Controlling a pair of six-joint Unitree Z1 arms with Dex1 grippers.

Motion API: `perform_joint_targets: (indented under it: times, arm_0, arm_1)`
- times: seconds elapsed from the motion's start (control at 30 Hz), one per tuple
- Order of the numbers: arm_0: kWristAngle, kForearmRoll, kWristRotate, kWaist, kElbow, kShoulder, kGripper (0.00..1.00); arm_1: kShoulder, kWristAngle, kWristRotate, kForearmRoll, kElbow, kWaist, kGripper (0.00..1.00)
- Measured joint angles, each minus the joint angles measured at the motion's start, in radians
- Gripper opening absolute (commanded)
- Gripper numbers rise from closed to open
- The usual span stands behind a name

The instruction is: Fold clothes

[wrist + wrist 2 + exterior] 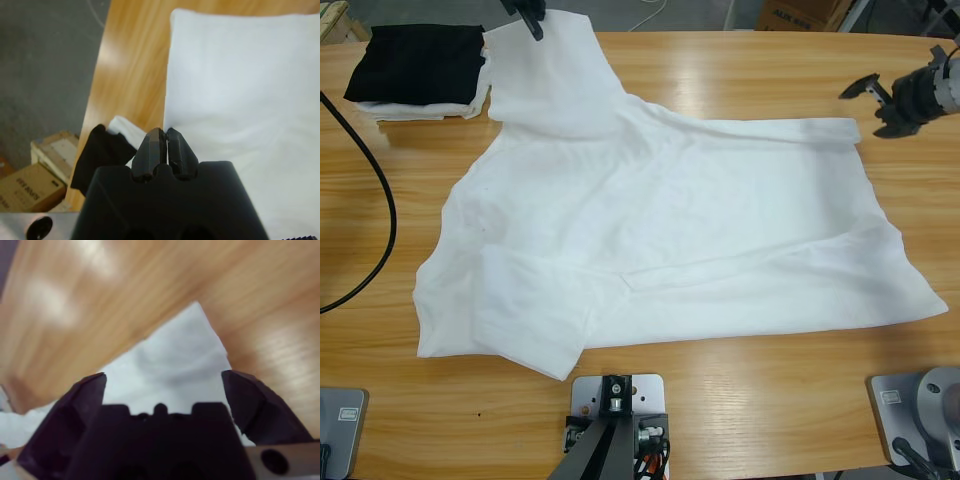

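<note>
Folding barely begun: T-shirt [660, 220] lies spread across the table's middle, one sleeve lifted toward the far edge by the left gripper [532, 20], jaws pinched together, apparently on its hem. Right gripper [876, 105] hovers wide open, empty, near the right edge. Only the left wrist view shows those closed tips.

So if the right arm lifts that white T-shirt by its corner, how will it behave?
Probably floppy: the T-shirt lies flat with soft creases and a folded-over sleeve, so it should drape and sag. Likely light, being thin cloth. Lifted by one corner, the rest may drag over the wooden table. The right gripper hangs open over that corner.
</note>
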State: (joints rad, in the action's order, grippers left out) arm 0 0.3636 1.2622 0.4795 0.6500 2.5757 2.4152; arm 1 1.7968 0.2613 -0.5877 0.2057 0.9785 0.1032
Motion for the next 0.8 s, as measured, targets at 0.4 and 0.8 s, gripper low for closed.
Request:
perform_joint_targets:
  times: [0.4, 0.8]
  arm_0:
    - [0.057, 0.0, -0.032, -0.001, 0.018, 0.047, 0.0]
    - [0.057, 0.0, -0.032, -0.009, 0.023, 0.059, 0.0]
  arm_1:
    - [0.056, 0.014, -0.045, 0.004, 0.007, 0.003, 0.867]
    - [0.098, 0.014, -0.045, 0.004, 0.041, 0.042, 0.783]
